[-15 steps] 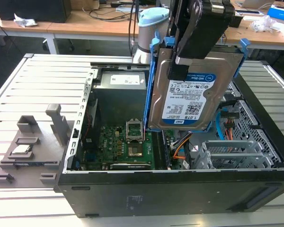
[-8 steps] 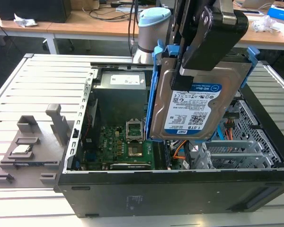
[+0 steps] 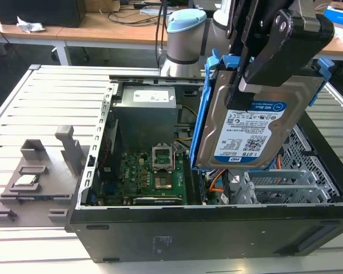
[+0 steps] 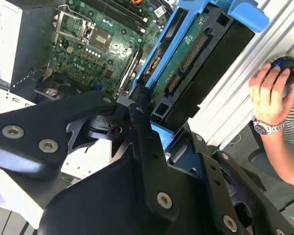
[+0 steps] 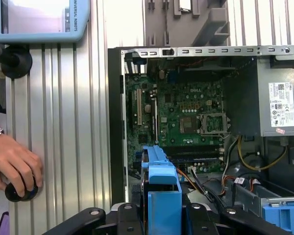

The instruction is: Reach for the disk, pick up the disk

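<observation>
The disk [image 3: 248,123] is a silver hard drive with a white-and-blue label in a blue plastic carrier [image 3: 204,108]. It hangs upright and slightly tilted above the open computer case [image 3: 206,228], clear of the drive bays. My gripper [image 3: 243,80] is shut on its upper end, one black finger [image 3: 268,54] lying across the labelled face. The second wrist view shows the disk's green circuit-board side [image 4: 183,54] between my fingers [image 4: 139,122]. The carrier's blue edge [image 5: 161,188] rises from my gripper [image 5: 161,218] in the first wrist view.
Below lie the motherboard [image 3: 154,174], the power supply [image 3: 146,108] and metal drive bays [image 3: 286,185]. A grey fixture [image 3: 37,177] with a small chip sits on the slatted table at the exterior view's left. A person's hand [image 5: 14,164] rests on a black knob beside the case.
</observation>
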You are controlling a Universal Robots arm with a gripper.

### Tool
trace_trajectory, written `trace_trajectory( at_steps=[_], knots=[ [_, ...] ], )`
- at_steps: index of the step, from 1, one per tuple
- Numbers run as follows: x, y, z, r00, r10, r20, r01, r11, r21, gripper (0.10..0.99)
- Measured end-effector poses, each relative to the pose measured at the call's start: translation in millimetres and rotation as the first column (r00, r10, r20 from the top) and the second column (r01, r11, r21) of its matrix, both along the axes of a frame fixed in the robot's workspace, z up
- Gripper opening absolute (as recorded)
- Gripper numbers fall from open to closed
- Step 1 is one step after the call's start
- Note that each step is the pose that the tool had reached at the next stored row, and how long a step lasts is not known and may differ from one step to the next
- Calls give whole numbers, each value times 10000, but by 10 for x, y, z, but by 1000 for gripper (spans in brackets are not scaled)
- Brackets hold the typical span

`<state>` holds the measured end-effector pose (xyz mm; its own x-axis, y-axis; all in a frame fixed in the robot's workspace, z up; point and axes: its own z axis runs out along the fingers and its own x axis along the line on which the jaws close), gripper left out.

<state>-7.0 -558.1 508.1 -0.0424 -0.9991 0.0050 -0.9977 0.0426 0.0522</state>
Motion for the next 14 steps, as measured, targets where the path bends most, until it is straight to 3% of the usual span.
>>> trace_trajectory(
  at_steps=[14],
  knots=[
    [312,-1,0,10000,0,-7,0,10000,0,369]
  ],
)
